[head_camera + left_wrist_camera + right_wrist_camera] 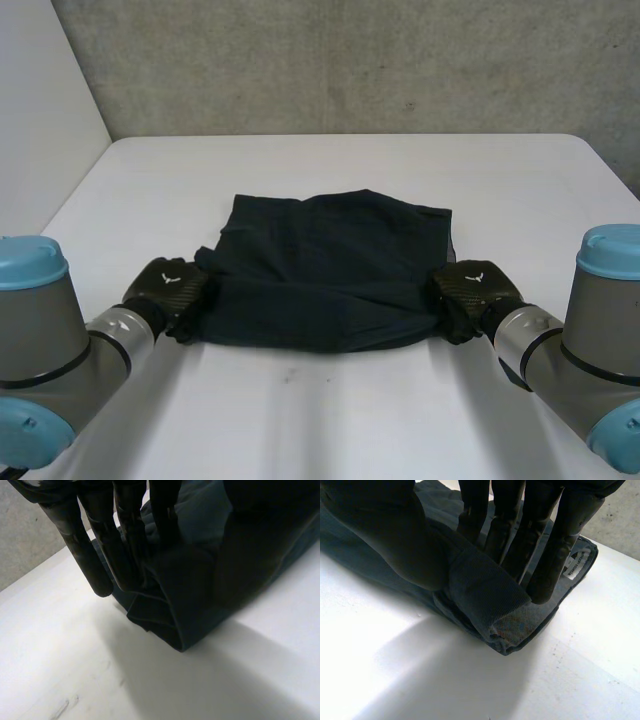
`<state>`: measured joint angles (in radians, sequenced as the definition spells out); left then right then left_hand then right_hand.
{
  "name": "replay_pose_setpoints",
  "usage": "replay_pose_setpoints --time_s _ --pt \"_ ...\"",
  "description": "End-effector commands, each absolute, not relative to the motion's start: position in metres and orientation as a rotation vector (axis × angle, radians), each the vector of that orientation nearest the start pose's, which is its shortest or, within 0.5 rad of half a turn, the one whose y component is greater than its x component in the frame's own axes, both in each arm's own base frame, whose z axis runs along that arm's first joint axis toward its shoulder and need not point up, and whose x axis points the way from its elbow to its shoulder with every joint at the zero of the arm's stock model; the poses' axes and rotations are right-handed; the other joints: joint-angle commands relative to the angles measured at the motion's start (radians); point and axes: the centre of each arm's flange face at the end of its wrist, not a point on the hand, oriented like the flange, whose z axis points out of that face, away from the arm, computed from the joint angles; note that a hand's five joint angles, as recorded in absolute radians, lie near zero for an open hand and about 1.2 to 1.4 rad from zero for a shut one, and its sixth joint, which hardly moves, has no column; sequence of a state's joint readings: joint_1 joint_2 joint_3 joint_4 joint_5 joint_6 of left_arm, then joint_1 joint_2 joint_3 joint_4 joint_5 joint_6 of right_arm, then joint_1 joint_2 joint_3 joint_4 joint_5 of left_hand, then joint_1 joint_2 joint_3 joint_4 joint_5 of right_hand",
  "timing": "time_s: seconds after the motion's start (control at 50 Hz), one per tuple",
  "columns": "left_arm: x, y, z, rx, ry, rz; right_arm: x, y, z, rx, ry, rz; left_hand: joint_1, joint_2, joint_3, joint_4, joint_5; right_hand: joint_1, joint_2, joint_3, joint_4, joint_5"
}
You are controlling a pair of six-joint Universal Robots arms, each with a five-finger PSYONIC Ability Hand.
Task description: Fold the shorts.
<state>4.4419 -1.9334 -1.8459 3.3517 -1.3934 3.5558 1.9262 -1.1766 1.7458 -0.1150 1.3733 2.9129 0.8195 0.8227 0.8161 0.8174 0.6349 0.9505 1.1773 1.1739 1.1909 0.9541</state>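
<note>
Holding the left side edge of the dark shorts [330,260], the left hand [165,285] pinches the cloth with straight fingers [95,565]. The fold it holds sits a little up off the white bench [330,400]. The shorts lie in the middle of the bench between both hands. At the right side edge, the right hand [475,290] squeezes a fold of the shorts between its thumb [385,535] and straight fingers [555,555].
</note>
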Motion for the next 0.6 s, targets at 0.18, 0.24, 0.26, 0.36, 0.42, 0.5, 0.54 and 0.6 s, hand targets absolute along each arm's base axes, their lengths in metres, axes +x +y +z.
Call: replay_pose_setpoints --time_s 0.18,0.24,0.26,0.36,0.42,0.5,0.54,0.6 --pt "-0.222 -0.226 0.206 1.042 2.336 -1.939 0.247 -0.234 0.208 -1.071 2.239 -1.692 0.577 0.574 0.580 0.579 0.587 0.446 0.219 0.222 0.205 0.268" --pt "-0.220 -0.219 0.236 1.015 2.246 -2.036 0.244 -0.227 0.250 -1.121 2.165 -1.826 0.577 0.574 0.580 0.579 0.587 0.446 0.219 0.222 0.205 0.268" --pt "-0.218 -0.214 0.258 0.996 2.176 -2.110 0.243 -0.225 0.262 -1.123 2.140 -1.869 0.577 0.574 0.580 0.579 0.587 0.446 0.219 0.222 0.205 0.268" --pt "-0.208 -0.196 0.332 0.895 1.906 -2.354 0.236 -0.214 0.335 -1.074 1.989 -2.122 0.577 0.574 0.580 0.579 0.587 0.446 0.219 0.222 0.205 0.268" --pt "-0.204 -0.183 0.372 0.826 1.775 -2.486 0.231 -0.211 0.371 -1.026 1.935 -2.230 0.577 0.574 0.580 0.579 0.587 0.446 0.219 0.222 0.205 0.268" --pt "-0.202 -0.176 0.394 0.789 1.758 -2.544 0.230 -0.207 0.396 -1.007 1.901 -2.279 0.577 0.574 0.580 0.579 0.587 0.446 0.219 0.222 0.205 0.268" --pt "-0.202 -0.178 0.392 0.791 1.786 -2.535 0.232 -0.210 0.393 -1.027 1.936 -2.236 0.577 0.574 0.580 0.579 0.587 0.446 0.219 0.222 0.205 0.268" --pt "-0.206 -0.192 0.375 0.810 1.892 -2.460 0.241 -0.220 0.372 -1.069 2.007 -2.124 0.577 0.574 0.580 0.579 0.587 0.446 0.219 0.222 0.205 0.268"
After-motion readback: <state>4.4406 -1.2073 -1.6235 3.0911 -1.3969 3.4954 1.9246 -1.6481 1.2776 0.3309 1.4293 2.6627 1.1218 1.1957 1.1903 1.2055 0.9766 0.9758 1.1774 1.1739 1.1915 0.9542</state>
